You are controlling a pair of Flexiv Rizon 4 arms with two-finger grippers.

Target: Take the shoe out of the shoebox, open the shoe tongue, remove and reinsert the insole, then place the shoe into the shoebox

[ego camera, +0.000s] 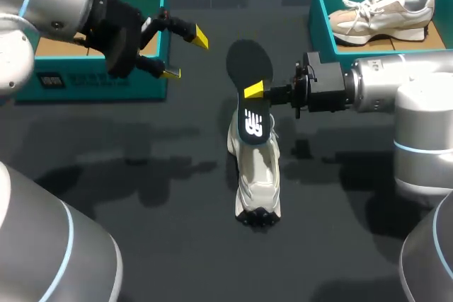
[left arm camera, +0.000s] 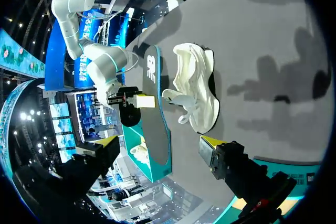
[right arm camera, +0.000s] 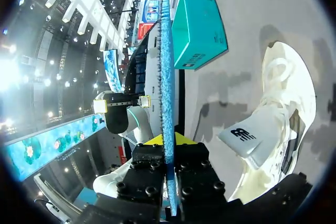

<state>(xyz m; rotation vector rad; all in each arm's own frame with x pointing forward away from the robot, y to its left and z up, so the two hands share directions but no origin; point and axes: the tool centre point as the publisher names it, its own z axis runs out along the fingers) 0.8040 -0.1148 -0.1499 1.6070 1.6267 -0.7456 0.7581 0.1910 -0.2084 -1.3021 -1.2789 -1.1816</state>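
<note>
The white, chunky-soled sneaker (ego camera: 258,175) is resting on the dark table (ego camera: 177,210) near its middle, out of either box. In the right wrist view its grey tongue (right arm camera: 245,139) is standing folded out from the opening. The flat, dark insole with a white logo and a blue underside (ego camera: 249,61) is hanging just above the sneaker's far end. Whether its lower tip is touching the sneaker cannot be told.

The right gripper (ego camera: 253,91) is pinching the insole at mid-length, one yellow-tipped finger pressing each face. In the right wrist view the insole is showing edge-on between those fingers.

The left gripper (ego camera: 186,55) is hovering with its fingers spread wide and holding nothing, just past the right edge of the teal cardboard shoebox (ego camera: 99,79) at the left.

A second teal shoebox (ego camera: 320,15) is sitting at the far right with a beige and white sneaker (ego camera: 382,12) lying inside it.
</note>
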